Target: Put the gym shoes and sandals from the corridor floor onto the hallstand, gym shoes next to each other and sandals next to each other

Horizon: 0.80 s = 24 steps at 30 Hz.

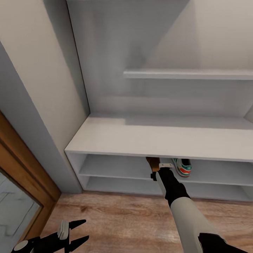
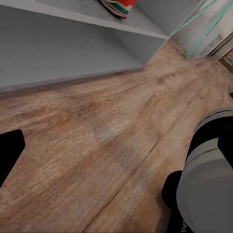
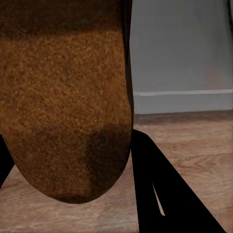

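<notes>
Already the hallstand [image 1: 140,137] is partly loaded: a gym shoe [image 1: 182,166] is seen resting on its upper open shelf, just under the bench top and toward the right of the unit. Only one sneaker can be made out there; whether its partner lies further in cannot be told. No shoes are seen on the stretch of corridor floor [image 1: 119,218] in front of the hallstand.

A sandal [image 3: 65,97] is held in the right gripper [image 1: 157,170], whose jaws are closed on it, and it is being carried in at the front edge of that same shelf, just to the left of the gym shoe. It is judged that this sandal has yet to be set down and released.

The left gripper [image 1: 75,232] hangs low over the floor, well in front of the hallstand, its jaws spread apart and holding nothing.
</notes>
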### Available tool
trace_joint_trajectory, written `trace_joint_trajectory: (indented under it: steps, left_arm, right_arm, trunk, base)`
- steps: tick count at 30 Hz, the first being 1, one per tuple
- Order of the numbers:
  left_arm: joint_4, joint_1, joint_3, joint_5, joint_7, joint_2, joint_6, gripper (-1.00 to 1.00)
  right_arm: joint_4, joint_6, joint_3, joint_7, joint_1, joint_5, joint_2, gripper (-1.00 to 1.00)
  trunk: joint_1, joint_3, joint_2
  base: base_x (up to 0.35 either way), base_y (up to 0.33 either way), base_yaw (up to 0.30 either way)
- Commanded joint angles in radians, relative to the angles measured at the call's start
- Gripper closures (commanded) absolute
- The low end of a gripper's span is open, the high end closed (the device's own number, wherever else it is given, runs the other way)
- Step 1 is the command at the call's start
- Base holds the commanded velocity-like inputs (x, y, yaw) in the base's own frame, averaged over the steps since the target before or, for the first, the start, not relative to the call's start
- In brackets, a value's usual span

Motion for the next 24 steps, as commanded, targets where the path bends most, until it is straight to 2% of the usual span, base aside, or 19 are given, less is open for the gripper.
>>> trace_joint_trajectory:
  steps: [1, 8, 24]
  left_arm:
    - [0.001, -0.001, 0.0, 0.002, -0.002, 0.0, -0.007, -1.0]
    - [0.001, -0.001, 0.0, 0.002, -0.001, 0.0, -0.008, -1.0]
    - [0.002, -0.001, 0.0, 0.002, -0.002, 0.0, -0.008, -1.0]
  right_arm:
    - [-0.001, 0.005, -0.004, 0.001, -0.001, 0.007, 0.001, 1.0]
    - [-0.001, 0.005, -0.005, 0.001, 0.0, 0.007, 0.001, 1.0]
    - [-0.001, 0.005, -0.006, 0.001, -0.001, 0.007, 0.001, 1.0]
  trunk:
    - [0.0, -0.001, 0.0]
    - [0.0, -0.001, 0.0]
    - [0.0, -0.001, 0.0]
  base:
    - [0.126, 0.0, 0.0]
    - [0.191, 0.0, 0.0]
    - [0.006, 0.0, 0.0]
